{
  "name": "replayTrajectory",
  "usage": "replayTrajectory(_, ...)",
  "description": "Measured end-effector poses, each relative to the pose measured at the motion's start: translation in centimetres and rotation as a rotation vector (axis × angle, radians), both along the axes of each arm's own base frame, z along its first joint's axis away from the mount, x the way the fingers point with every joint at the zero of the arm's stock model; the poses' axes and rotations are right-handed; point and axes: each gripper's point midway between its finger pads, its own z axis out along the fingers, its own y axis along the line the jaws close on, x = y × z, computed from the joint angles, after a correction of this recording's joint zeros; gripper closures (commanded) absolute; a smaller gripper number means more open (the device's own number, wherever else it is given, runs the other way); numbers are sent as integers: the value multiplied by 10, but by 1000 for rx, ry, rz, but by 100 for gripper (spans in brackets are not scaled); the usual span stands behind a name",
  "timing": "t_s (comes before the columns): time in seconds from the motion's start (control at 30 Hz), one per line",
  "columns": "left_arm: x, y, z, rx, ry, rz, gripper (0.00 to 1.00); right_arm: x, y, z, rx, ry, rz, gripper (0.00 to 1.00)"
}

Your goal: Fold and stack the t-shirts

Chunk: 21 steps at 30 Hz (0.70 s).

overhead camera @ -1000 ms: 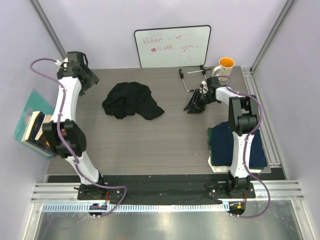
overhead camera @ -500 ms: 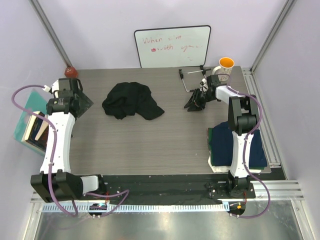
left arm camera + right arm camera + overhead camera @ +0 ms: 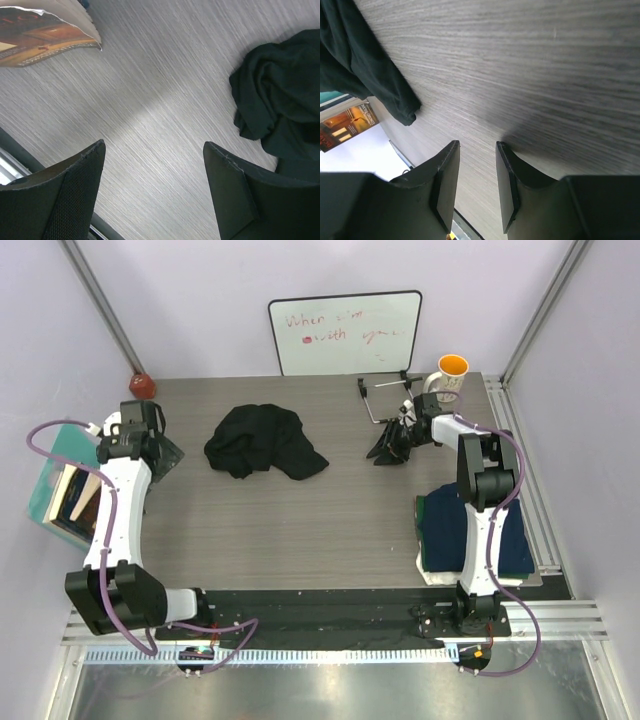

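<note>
Left gripper [image 3: 153, 150] jaws wide apart, empty — over table [image 3: 300, 530] by left edge, black shirt [image 3: 262, 440] to its right, apart. Right gripper [image 3: 477, 150] jaws apart, narrow gap, empty, low over table right of black shirt. Black shirt crumpled, far-centre. Folded navy shirt [image 3: 445, 530] — near right corner, under right arm.

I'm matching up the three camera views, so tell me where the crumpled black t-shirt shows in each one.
Top external: the black t-shirt lies crumpled just left of centre, in the upper half.
Left wrist: black t-shirt at the right edge, upper to middle.
Right wrist: black t-shirt in the upper left corner.
Shared landmark: the books, at the left edge, upper left corner and left edge respectively.
</note>
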Motion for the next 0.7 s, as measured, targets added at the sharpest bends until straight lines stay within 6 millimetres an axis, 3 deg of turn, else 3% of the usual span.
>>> replayTrajectory(0.23,-3,-10,-21,-72,67,-30,21,-5,2,-1,21,5,5,59)
replayTrajectory(0.33,-19,-19,-42,-113,130,-45,22,-5,3,-1,25,5,5,60)
replayTrajectory(0.43,-50,-26,-55,-137,175,-44,35,-5,3,0,28,7,4,60)
replayTrajectory(0.47,-63,-28,-53,-139,165,-37,43,-5,3,0,28,6,4,60)
replayTrajectory(0.57,-80,-29,-40,-129,98,-6,49,-5,3,0,30,8,2,60)
replayTrajectory(0.7,-112,-23,-28,-104,21,79,49,-5,3,0,32,10,1,61)
